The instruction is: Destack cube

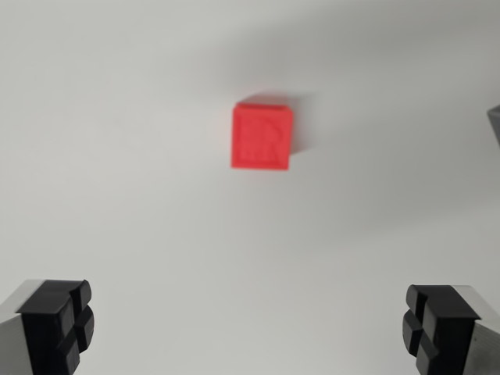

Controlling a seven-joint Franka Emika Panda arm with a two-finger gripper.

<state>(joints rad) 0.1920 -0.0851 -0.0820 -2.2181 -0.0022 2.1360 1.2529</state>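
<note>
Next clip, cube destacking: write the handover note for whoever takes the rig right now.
End effector: open, empty, fingers wide apart at the bottom of the wrist view, above the surface.
Red cube: on the white table, above centre in the view, untouched. From straight overhead I cannot tell whether another cube sits under it.
Done: nothing visibly yet.
Left: centre over the cube, descend, grasp, lift off, set aside.

Wrist view. A cube (262,137) rests on the desk (117,156), just above the frame's centre. The claw (248,328) sits at the lower edge, one fingertip (66,324) at each bottom corner, set wide apart and well clear of the cube. An unidentified edge (494,121) enters at the view's right.
</note>
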